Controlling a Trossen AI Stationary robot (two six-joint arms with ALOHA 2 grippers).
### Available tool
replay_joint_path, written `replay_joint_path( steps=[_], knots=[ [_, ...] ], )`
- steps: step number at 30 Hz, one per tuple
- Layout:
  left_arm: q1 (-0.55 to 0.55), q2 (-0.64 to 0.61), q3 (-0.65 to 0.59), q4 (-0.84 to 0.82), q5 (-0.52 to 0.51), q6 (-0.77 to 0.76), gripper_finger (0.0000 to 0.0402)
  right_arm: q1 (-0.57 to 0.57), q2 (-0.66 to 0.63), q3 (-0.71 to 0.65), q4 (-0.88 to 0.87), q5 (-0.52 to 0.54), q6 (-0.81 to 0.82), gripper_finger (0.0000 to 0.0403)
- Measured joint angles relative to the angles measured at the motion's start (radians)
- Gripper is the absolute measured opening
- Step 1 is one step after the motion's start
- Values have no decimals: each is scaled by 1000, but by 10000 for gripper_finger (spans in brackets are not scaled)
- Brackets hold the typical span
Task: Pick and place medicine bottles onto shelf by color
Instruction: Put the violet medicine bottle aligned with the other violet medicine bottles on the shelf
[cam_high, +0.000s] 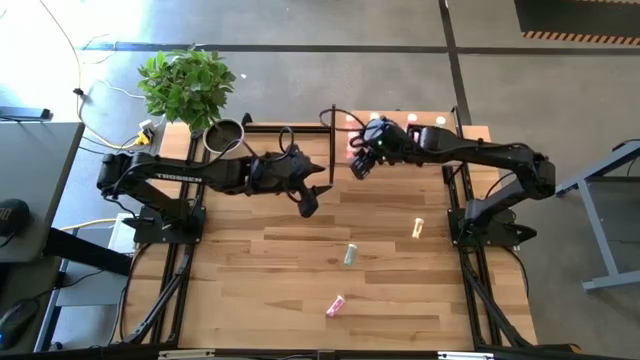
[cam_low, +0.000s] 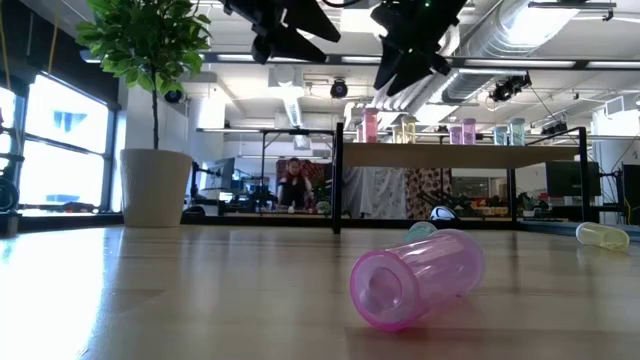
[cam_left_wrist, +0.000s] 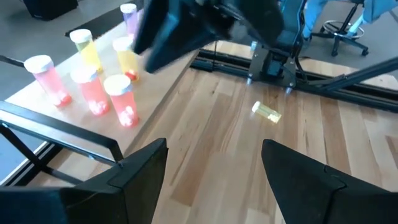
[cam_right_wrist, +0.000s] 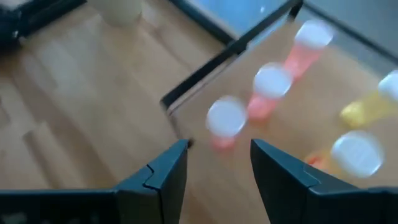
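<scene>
The shelf (cam_high: 475, 133) stands at the table's far side with a black open frame at its left end. On it stand pink bottles (cam_right_wrist: 268, 90) and yellow bottles (cam_right_wrist: 357, 152), upright on their bases. My right gripper (cam_right_wrist: 219, 165) hovers open above the shelf's left end with nothing between its fingers. My left gripper (cam_left_wrist: 214, 168) hangs open in the air over mid-table, left of the shelf. A yellow bottle (cam_high: 418, 228), a green bottle (cam_high: 350, 254) and a pink bottle (cam_low: 415, 275) lie on their sides on the tabletop.
A potted plant (cam_high: 188, 85) stands at the far left corner. Black rails run along both sides of the table. Bare wood lies between the fallen bottles and the near edge.
</scene>
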Motion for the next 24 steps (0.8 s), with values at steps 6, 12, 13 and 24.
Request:
replay_joint_path(
  steps=[6, 12, 13, 24],
  knots=[
    [-22, -13, 0, -51, 1, 0, 255, 97, 0, 0, -137, 2, 136, 167],
    [-57, -16, 0, -80, 17, -99, 255, 184, 0, 0, -234, 66, 294, 167],
    [-65, -17, 0, -87, 32, -121, 255, 196, 0, 0, -248, 73, 323, 167],
    [-211, -16, 0, -127, 69, -204, 255, 331, -46, 0, -475, 200, 613, 167]
  ],
)
